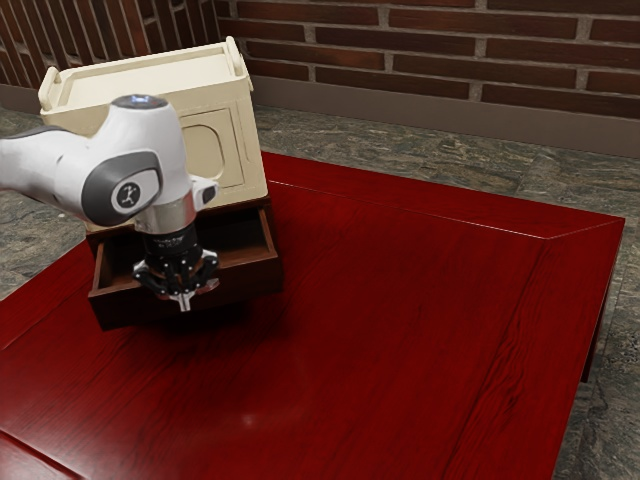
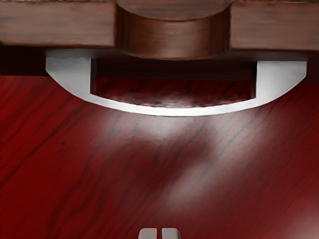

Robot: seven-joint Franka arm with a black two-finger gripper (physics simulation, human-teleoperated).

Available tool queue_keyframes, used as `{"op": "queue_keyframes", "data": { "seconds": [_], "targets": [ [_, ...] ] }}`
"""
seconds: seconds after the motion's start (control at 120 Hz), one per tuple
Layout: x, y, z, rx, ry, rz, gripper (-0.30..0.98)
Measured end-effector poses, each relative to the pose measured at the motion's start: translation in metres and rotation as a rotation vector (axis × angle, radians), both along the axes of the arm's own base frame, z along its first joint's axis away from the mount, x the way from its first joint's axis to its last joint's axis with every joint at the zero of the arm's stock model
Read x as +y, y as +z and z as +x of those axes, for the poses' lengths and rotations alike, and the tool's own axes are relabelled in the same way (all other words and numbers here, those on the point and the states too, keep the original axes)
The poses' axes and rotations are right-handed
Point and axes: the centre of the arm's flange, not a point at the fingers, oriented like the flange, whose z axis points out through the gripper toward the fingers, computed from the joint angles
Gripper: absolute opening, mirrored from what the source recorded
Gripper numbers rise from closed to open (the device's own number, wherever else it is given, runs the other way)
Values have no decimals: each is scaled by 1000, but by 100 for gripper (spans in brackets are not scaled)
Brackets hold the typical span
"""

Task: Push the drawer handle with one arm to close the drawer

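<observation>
Arm (image 1: 118, 170) enters from the exterior view's left; claw (image 1: 184, 300) points down, its fingers pressed together. Handle (image 2: 174, 112) lies between the claw's tips and the open drawer's (image 1: 245, 283) front, apart from the tips. Table (image 1: 400, 330) extends rightward and nearward; its right edge stands well apart. Case (image 1: 235, 150) rises on the far side.

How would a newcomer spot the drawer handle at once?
On the red table, below the cream box, a dark brown drawer stands open. Across the outside of its front runs the handle, a bowed, pale silver bar with two broad ends, bright against the dark wood.
</observation>
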Motion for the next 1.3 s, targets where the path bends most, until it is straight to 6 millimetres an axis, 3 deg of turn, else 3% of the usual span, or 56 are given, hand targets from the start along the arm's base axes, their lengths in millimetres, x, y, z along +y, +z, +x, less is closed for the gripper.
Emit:
{"op": "queue_keyframes", "data": {
  "seconds": [0.517,0.708,0.975,1.167,1.3],
  "targets": [
    [29,-40,35,-79,36,63,-10],
    [46,-29,56,-141,31,111,-10],
    [66,-36,86,-159,44,138,-10],
    [106,-43,101,-167,90,165,-10],
    [113,-44,114,-193,77,187,-10]
  ]
}}
